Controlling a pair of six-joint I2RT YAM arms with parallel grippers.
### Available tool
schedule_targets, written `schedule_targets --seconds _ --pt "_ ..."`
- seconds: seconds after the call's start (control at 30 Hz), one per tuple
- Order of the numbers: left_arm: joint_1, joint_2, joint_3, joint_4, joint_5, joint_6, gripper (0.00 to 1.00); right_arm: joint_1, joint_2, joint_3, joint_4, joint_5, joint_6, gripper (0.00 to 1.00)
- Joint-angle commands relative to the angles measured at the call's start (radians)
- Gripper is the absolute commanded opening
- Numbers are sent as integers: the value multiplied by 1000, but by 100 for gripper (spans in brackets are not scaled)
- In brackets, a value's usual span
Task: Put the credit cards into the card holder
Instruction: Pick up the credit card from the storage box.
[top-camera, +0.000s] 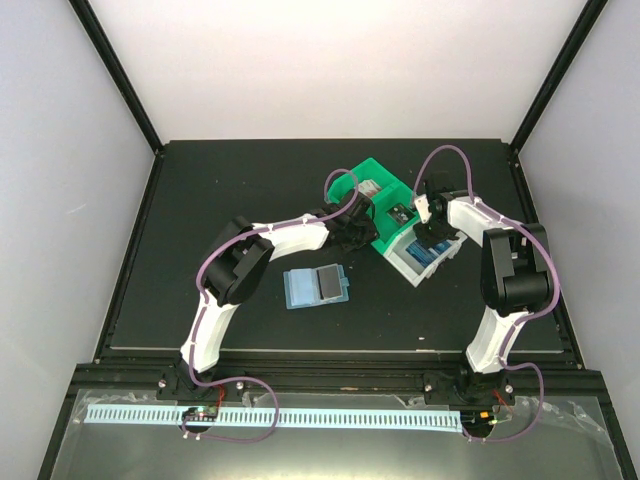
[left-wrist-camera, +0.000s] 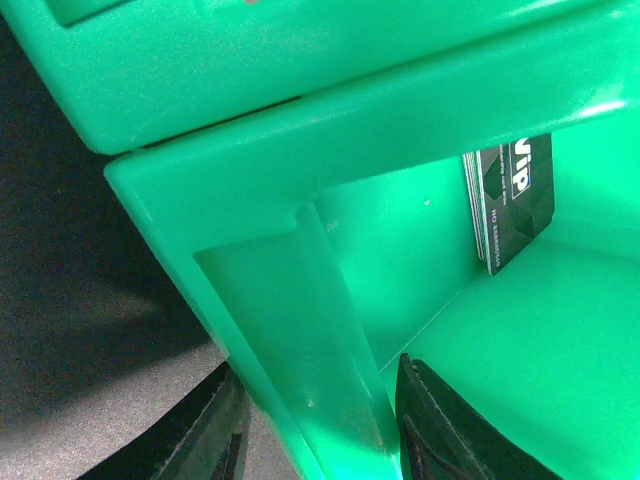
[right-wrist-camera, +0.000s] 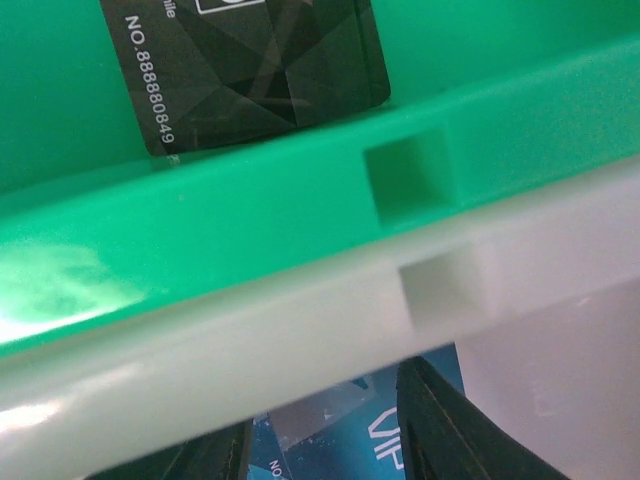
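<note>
black table (top-camera: 200, 200): open card holder (top-camera: 316, 287) flat mid-table; green bin (top-camera: 385, 205), white bin (top-camera: 425, 262) touching.

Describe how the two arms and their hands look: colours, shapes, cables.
Both arms have white shell links with bulky black joint housings. The left arm and right arm each carry a thin purple cable looping loosely along them, down to black bases. The left hand and right hand are black; the wrist views show dark, tapered fingers.

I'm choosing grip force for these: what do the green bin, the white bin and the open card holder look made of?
Green bin: moulded hard plastic, glossy, with bright highlights along its rim. White bin: similar plastic, milky and slightly translucent. Card holder: probably translucent light-blue plastic, slightly shiny, lying open flat; too small here to be sure.
</note>
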Motion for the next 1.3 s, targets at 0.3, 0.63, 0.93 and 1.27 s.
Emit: schedule_targets --seconds 0.3,0.63,0.93,1.27 --pt "7 31 13 -61 -2 10 39 -17 -84 -6 46 109 -2 40" --pt "7 31 13 -60 0 10 39 -17 -98 -30 78 159 -18 32" --pt "7 33 14 -58 2 11 39 -16 -88 -55 97 197 -45 21" --pt "7 31 14 -32 29 40 40 -3 -41 -38 84 171 -38 26"
